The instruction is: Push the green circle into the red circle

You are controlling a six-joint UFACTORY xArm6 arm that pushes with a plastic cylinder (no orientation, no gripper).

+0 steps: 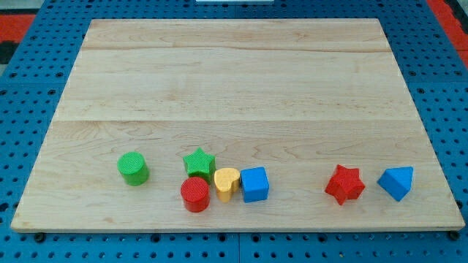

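The green circle (133, 168) stands on the wooden board (234, 80) at the lower left. The red circle (195, 194) stands to its right and a little lower, with a gap between them. The red circle touches the green star (198, 162) above it and the yellow heart (226, 183) to its right. My tip and the rod do not show in the camera view.
A blue cube (254, 184) sits against the yellow heart's right side. A red star (344, 184) and a blue triangle (397, 182) lie at the lower right. The board's bottom edge runs just below the red circle. Blue pegboard surrounds the board.
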